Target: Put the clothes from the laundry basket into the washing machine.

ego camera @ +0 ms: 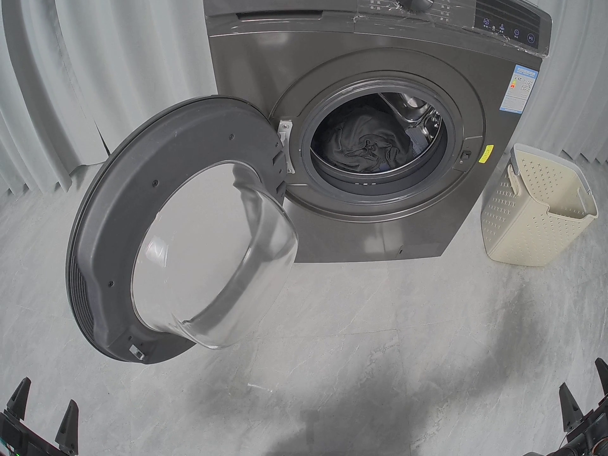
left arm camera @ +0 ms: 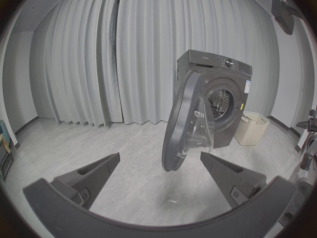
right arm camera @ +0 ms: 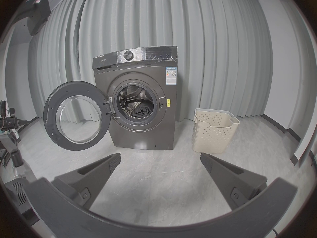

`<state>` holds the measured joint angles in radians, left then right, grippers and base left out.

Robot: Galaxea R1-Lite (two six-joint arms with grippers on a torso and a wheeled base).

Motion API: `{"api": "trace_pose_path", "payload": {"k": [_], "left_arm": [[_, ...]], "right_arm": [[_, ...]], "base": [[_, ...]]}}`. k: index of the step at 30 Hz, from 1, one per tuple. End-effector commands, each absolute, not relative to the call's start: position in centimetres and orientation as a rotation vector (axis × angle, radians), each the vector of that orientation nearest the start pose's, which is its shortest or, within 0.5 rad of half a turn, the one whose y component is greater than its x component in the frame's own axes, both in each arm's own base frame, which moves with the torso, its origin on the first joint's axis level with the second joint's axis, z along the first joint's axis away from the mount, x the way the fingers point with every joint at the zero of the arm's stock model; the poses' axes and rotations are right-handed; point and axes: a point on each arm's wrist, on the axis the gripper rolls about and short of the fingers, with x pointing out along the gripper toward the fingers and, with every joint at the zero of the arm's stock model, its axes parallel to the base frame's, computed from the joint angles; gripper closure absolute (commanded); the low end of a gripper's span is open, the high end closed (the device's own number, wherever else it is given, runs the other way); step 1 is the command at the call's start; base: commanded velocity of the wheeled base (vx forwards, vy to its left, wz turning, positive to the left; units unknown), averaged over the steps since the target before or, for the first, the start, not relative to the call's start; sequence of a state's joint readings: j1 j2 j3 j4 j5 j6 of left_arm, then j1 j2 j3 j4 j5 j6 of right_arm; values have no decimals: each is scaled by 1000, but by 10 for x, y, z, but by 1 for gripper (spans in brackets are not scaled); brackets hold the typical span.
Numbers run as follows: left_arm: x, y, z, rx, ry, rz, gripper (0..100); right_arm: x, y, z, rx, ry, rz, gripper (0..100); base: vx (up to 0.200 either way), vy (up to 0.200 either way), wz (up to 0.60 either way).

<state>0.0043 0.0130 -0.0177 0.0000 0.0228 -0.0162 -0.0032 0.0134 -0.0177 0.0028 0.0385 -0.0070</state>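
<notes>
Clothes, dark, lie bunched in the drum of the washing machine, door swung wide; probably soft, light and limp, best pinched at a raised fold. Laundry basket beside the machine looks empty. Left tool and right tool: jaws apart, holding nothing.

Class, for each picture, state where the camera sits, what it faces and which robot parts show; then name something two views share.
Head view: on the head, looking down at the washing machine and its open door; left gripper and right gripper at the lower corners.
Left wrist view: on the left wrist, facing the door obliquely; open left gripper in front.
Right wrist view: on the right wrist, facing the machine's front; open right gripper in front.
Shared: both wrist views show the laundry basket.
</notes>
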Motion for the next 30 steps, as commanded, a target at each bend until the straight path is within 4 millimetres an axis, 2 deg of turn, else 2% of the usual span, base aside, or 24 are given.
{"api": "trace_pose_path", "payload": {"k": [1, 3, 9, 30], "left_arm": [[-23, 0, 76, -17, 3, 28, 0], [-23, 0, 76, -17, 1, 28, 0], [-23, 0, 76, -18, 3, 28, 0], [-23, 0, 76, -8, 1, 29, 0]], "right_arm": [[-22, 1, 75, -7, 14, 32, 0], [-22, 1, 75, -7, 14, 18, 0], [-22, 0, 76, -3, 11, 15, 0], [-22, 1, 76, -3, 11, 17, 0]], "base": [[0, 0, 0], [0, 0, 0], [0, 0, 600], [0, 0, 0]]}}
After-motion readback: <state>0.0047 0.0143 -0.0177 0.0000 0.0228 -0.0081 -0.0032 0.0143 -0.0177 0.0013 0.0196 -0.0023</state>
